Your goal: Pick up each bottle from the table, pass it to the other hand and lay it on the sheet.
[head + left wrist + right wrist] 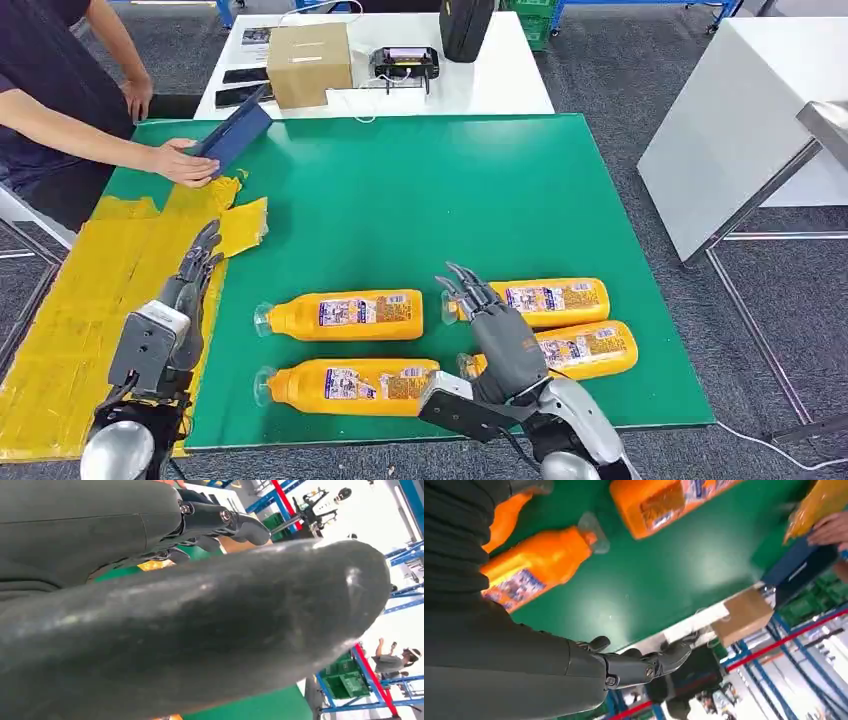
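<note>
My right hand [497, 330] had its fingers [462, 282] spread apart and clamped on nothing, hovering over the cap ends of the two orange bottles on the right. The upper right bottle [550, 300] ran outward from just beneath the fingertips, and the lower right bottle [585, 348] lay under the palm side of the hand, close alongside the first. From the right wrist camera I saw the fingers [671, 656] loosely extended with bare green mat beyond them, so I judged no contact yet.

Further out toward my left hand lay the other two: the upper left bottle [345, 314] and the lower left bottle [350, 385], both on their sides with clear caps pointing toward the left hand.

My left hand [190, 290] was also empty, fingers straight and slightly apart, poised over the edge where the green mat [420, 190] met the yellow sheet [90, 290].

Beyond those fingers a person's hand [185, 163] held a dark blue folder [235, 133] at the far corner of the sheet.

All four bottles were on the mat and none on the sheet, so I judged this the first pick. The next move called for lowering the right hand and closing around the upper right bottle's body without nudging its neighbour.
</note>
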Controlling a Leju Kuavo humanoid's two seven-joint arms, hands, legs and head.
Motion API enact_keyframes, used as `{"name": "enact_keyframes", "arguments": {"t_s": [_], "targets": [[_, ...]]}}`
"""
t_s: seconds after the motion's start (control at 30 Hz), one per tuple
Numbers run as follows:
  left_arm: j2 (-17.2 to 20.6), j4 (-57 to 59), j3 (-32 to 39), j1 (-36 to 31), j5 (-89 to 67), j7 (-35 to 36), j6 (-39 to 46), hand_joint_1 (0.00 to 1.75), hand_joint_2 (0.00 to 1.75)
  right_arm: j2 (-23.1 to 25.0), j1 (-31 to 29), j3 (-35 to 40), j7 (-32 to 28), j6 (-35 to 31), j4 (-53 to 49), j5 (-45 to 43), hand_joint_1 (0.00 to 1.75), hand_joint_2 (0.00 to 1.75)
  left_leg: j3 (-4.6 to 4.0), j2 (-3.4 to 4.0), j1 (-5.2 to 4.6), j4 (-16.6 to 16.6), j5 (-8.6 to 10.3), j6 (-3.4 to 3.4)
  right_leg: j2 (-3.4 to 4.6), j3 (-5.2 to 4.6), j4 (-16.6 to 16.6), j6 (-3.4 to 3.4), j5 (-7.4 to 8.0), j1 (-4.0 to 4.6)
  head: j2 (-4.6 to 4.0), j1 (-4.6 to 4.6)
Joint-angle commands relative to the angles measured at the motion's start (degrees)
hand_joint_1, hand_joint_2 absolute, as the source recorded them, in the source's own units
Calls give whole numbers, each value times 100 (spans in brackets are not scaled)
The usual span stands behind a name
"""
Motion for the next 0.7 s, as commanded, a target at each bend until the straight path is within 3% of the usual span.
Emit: {"name": "enact_keyframes", "arguments": {"t_s": [0.03, 0.37, 0.7], "targets": [[100, 587, -310, -365, 111, 22, 16, 0, 0, -170, -719, 1021, 54, 255, 1028, -338, 0, 175, 17, -2, 5, -7, 0, -6, 30, 15, -8, -10, 3, 3, 0, 0], [89, 793, -450, -525, 271, 34, -17, 0, 0, -275, -1204, 1585, 331, 636, 1594, -678, 0, 175, 13, -4, 3, -6, 0, -4, 20, 12, -7, -6, 2, 1, 0, -2], [79, 878, -517, -655, 371, 69, -45, 0, 0, -377, -1588, 1946, 653, 859, 2121, -456, 0, 175, 7, -7, 2, -4, 2, -3, 11, 7, -4, -5, 2, 1, 0, -2]]}}
